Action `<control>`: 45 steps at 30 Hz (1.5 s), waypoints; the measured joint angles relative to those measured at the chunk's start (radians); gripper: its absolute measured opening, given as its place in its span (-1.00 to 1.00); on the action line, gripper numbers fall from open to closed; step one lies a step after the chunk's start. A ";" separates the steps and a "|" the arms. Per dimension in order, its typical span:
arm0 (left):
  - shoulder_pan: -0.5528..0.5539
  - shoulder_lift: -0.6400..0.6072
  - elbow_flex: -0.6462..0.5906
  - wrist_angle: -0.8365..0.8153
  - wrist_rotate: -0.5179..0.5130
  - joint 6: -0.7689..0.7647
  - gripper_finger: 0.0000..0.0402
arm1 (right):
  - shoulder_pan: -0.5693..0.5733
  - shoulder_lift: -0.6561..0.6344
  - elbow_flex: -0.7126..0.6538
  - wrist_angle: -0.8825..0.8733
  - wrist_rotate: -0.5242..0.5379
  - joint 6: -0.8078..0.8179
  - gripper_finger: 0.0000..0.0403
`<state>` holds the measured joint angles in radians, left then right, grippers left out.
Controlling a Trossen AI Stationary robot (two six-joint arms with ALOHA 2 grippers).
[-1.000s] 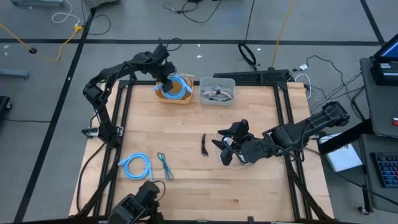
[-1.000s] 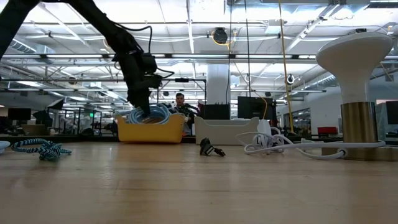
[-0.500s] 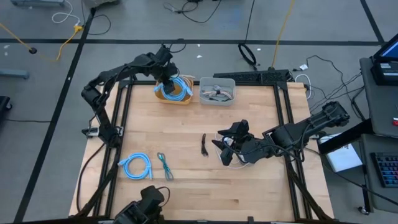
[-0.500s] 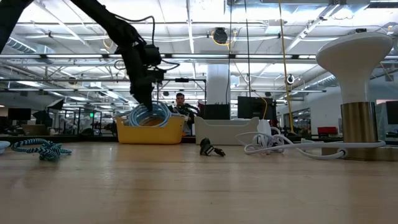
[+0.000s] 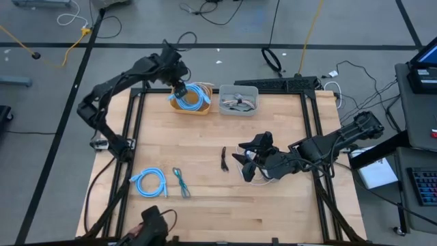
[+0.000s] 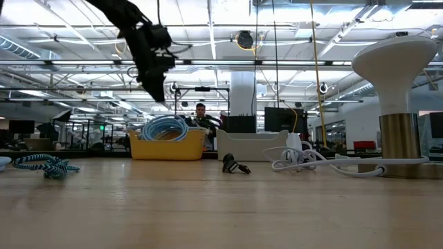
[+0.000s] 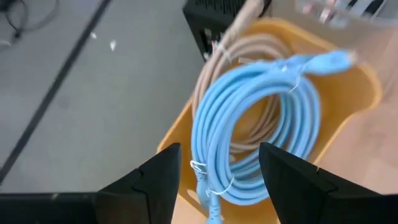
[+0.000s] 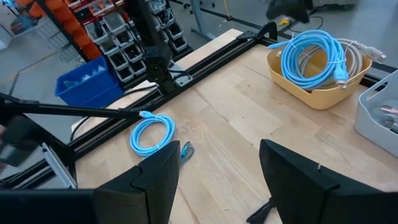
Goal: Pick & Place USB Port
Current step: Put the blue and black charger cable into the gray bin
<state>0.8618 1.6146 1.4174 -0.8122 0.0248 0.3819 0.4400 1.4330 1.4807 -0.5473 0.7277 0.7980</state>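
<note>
My left gripper (image 5: 179, 89) hangs open above the yellow bin (image 5: 179, 106) at the table's far edge, with nothing between its fingers (image 7: 219, 155). In the bin lies a light blue coiled cable (image 7: 261, 124) on top of a beige one (image 7: 214, 68). My right gripper (image 5: 244, 158) is right of the table's middle, open and holding nothing (image 8: 217, 155), above a loose white cable (image 5: 254, 175). A small black cable piece (image 5: 224, 158) lies on the wood to its left. I cannot tell which of these is the USB port.
A grey bin (image 5: 239, 100) with mixed cables stands right of the yellow one. A second blue coil (image 5: 150, 183) and a teal cable (image 5: 181, 182) lie near the table's front left. A white post on a brass base (image 6: 400, 104) stands at the right of the low view.
My left gripper has gone up out of the yellow bin and now hangs well above its rim. The blue coil has stayed in the bin.
</note>
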 joint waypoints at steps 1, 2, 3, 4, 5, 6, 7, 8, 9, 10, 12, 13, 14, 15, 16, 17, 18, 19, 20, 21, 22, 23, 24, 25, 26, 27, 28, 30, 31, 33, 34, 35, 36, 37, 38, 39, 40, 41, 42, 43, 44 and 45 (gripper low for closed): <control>-0.001 -0.019 0.000 0.001 0.000 -0.006 0.08 | 0.000 0.000 0.000 -0.001 0.000 -0.001 0.05; -0.003 -0.038 0.000 0.001 0.000 -0.015 0.07 | 0.000 0.000 0.000 -0.002 0.000 -0.001 0.05; -0.003 -0.056 0.000 -0.001 0.001 -0.028 0.05 | 0.000 0.000 0.000 -0.002 0.000 -0.003 0.05; -0.006 -0.077 0.000 -0.007 0.006 -0.044 0.04 | 0.000 0.000 0.000 -0.003 0.000 -0.006 0.05; -0.008 -0.099 0.000 -0.017 0.025 -0.067 0.02 | 0.000 0.000 0.000 -0.005 0.000 -0.007 0.05; -0.010 -0.123 0.000 -0.030 0.061 -0.101 0.00 | 0.000 0.000 0.000 -0.014 0.000 -0.007 0.05; -0.015 -0.147 0.000 -0.043 0.116 -0.143 -0.02 | -0.001 0.000 0.000 -0.029 0.000 0.002 0.05; -0.023 -0.171 0.000 -0.056 0.187 -0.181 -0.03 | -0.007 0.000 0.001 -0.052 -0.004 0.016 0.05; -0.037 -0.193 0.000 -0.075 0.260 -0.212 -0.05 | -0.015 0.000 0.001 -0.081 -0.019 0.033 0.05; -0.061 -0.212 0.000 -0.098 0.317 -0.240 -0.07 | -0.024 0.000 -0.001 -0.111 -0.028 0.054 0.05; -0.141 -0.245 0.000 -0.152 0.343 -0.296 -0.10 | -0.046 -0.002 -0.022 -0.168 -0.050 0.126 0.05; -0.191 -0.257 0.000 -0.192 0.330 -0.319 -0.11 | -0.058 -0.002 -0.036 -0.193 -0.067 0.161 0.05; -0.241 -0.267 0.000 -0.238 0.300 -0.351 -0.11 | -0.074 -0.002 -0.055 -0.206 -0.100 0.190 0.05; -0.294 -0.273 0.000 -0.291 0.258 -0.399 -0.12 | -0.091 -0.002 -0.076 -0.212 -0.142 0.213 0.05; -0.347 -0.275 0.000 -0.349 0.212 -0.464 -0.12 | -0.108 -0.002 -0.100 -0.213 -0.186 0.231 0.05; -0.401 -0.275 -0.001 -0.408 0.166 -0.543 -0.12 | -0.124 -0.002 -0.125 -0.207 -0.228 0.243 0.05; -0.452 -0.275 -0.012 -0.455 0.129 -0.627 -0.12 | -0.136 -0.002 -0.154 -0.188 -0.266 0.251 0.05; -0.504 -0.275 -0.031 -0.487 0.111 -0.712 -0.12 | -0.149 -0.002 -0.180 -0.166 -0.296 0.257 0.05; -0.558 -0.275 -0.059 -0.494 0.105 -0.793 -0.12 | -0.160 -0.002 -0.207 -0.139 -0.318 0.260 0.05; -0.612 -0.277 -0.090 -0.482 0.106 -0.865 -0.12 | -0.168 -0.002 -0.233 -0.107 -0.338 0.259 0.05; -0.666 -0.283 -0.127 -0.460 0.106 -0.937 -0.12 | -0.177 -0.002 -0.253 -0.078 -0.354 0.257 0.05; -0.715 -0.287 -0.164 -0.431 0.113 -1.004 -0.12 | -0.187 -0.001 -0.270 -0.052 -0.368 0.255 0.05; -0.764 -0.290 -0.200 -0.392 0.127 -1.067 -0.12 | -0.197 -0.001 -0.284 -0.033 -0.379 0.251 0.05; -0.807 -0.292 -0.241 -0.358 0.142 -1.130 -0.12 | -0.208 -0.001 -0.295 -0.021 -0.392 0.242 0.05; -0.846 -0.291 -0.279 -0.315 0.161 -1.188 -0.12 | -0.217 -0.001 -0.300 -0.017 -0.393 0.234 0.05; -0.883 -0.288 -0.317 -0.279 0.181 -1.246 -0.12 | -0.229 -0.001 -0.303 -0.015 -0.394 0.223 0.05; -0.920 -0.287 -0.353 -0.238 0.198 -1.307 -0.12 | -0.240 -0.001 -0.303 -0.012 -0.393 0.208 0.05; -0.989 -0.289 -0.410 -0.166 0.232 -1.418 -0.12 | -0.263 -0.001 -0.303 0.009 -0.392 0.174 0.05; -1.024 -0.290 -0.436 -0.135 0.242 -1.475 -0.12 | -0.276 -0.001 -0.303 0.018 -0.393 0.159 0.05; -1.088 -0.288 -0.473 -0.086 0.253 -1.577 -0.12 | -0.296 -0.002 -0.302 0.033 -0.393 0.127 0.05; -1.116 -0.288 -0.487 -0.058 0.253 -1.626 -0.12 | -0.305 -0.005 -0.300 0.036 -0.393 0.110 0.05; -1.143 -0.289 -0.496 -0.020 0.251 -1.678 -0.12 | -0.313 -0.007 -0.296 0.042 -0.393 0.091 0.05; -1.166 -0.290 -0.504 0.021 0.247 -1.725 -0.12 | -0.321 -0.009 -0.289 0.056 -0.393 0.074 0.05; -1.185 -0.289 -0.512 0.058 0.234 -1.767 -0.12 | -0.327 -0.009 -0.281 0.065 -0.391 0.056 0.05; -1.201 -0.289 -0.518 0.093 0.217 -1.809 -0.12 | -0.331 -0.009 -0.271 0.065 -0.387 0.035 0.05; -1.218 -0.289 -0.524 0.127 0.197 -1.852 -0.12 | -0.334 -0.009 -0.260 0.063 -0.385 0.014 0.05; -1.232 -0.290 -0.527 0.164 0.172 -1.897 -0.12 | -0.337 -0.009 -0.248 0.063 -0.381 -0.010 0.05; -1.244 -0.290 -0.532 0.199 0.142 -1.941 -0.12 | -0.339 -0.009 -0.236 0.064 -0.375 -0.032 0.05; -1.258 -0.290 -0.537 0.226 0.109 -1.985 -0.12 | -0.341 -0.009 -0.222 0.065 -0.367 -0.052 0.05; -1.271 -0.288 -0.543 0.246 0.075 -2.030 -0.12 | -0.341 -0.009 -0.210 0.066 -0.364 -0.072 0.05; -1.282 -0.282 -0.546 0.262 0.040 -2.073 -0.12 | -0.341 -0.009 -0.198 0.065 -0.364 -0.095 0.05; -1.293 -0.270 -0.546 0.275 0.011 -2.113 -0.12 | -0.341 -0.009 -0.187 0.065 -0.362 -0.121 0.05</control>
<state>-0.4312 1.3442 0.8711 -0.5372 0.0360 -1.7311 0.0988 1.4239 1.2935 -0.4824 0.3661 0.6774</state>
